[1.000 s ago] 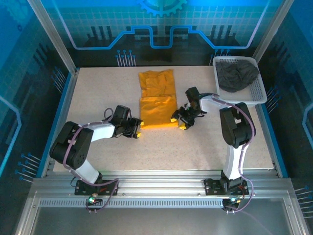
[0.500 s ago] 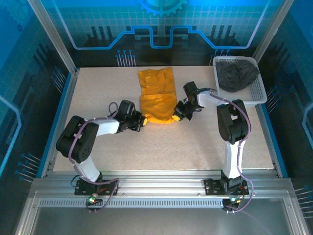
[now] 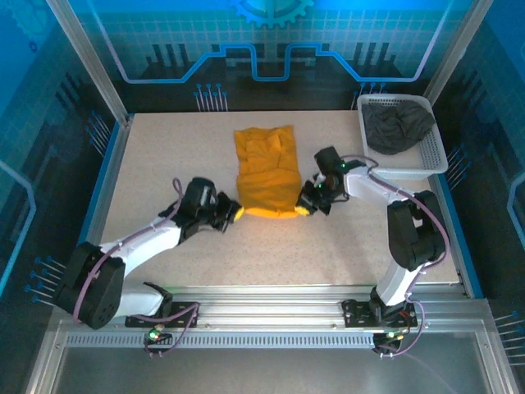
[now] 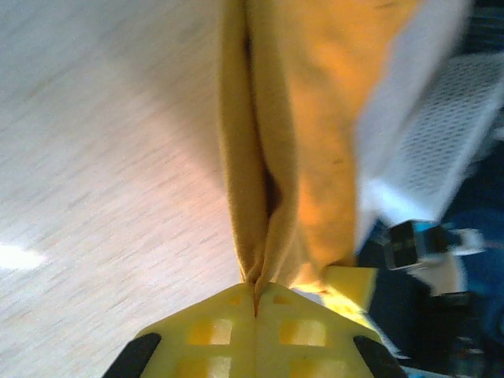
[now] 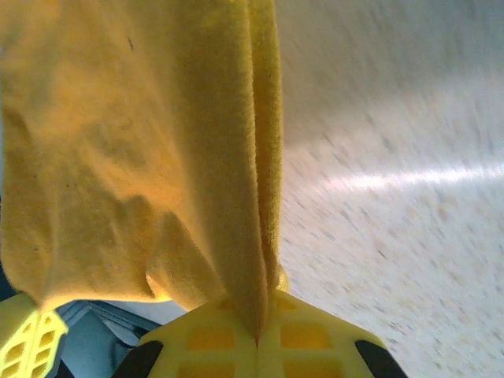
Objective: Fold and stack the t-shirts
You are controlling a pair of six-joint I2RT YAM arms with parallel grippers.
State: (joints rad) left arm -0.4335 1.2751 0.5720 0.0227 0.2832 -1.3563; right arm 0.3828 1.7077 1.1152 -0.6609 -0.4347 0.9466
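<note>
The orange-yellow t-shirt (image 3: pixel 267 168) lies partly folded at the middle of the table (image 3: pixel 164 156), narrower at the far end, its near edge held at both corners. The left gripper (image 3: pixel 233 215) is at the near left corner and the right gripper (image 3: pixel 304 208) at the near right corner. In the left wrist view the left gripper (image 4: pixel 256 303) has its yellow fingers pressed together on a pinched fold of the shirt (image 4: pixel 291 118), which stretches away from them above the tabletop. The right wrist view shows the right gripper (image 5: pixel 257 335) likewise clamped tight on a fold of the cloth (image 5: pixel 118 142). The dark grey t-shirt (image 3: pixel 398 127) sits crumpled in the white mesh basket (image 3: pixel 435 160) at the table's far right corner, well apart from the arms
</note>
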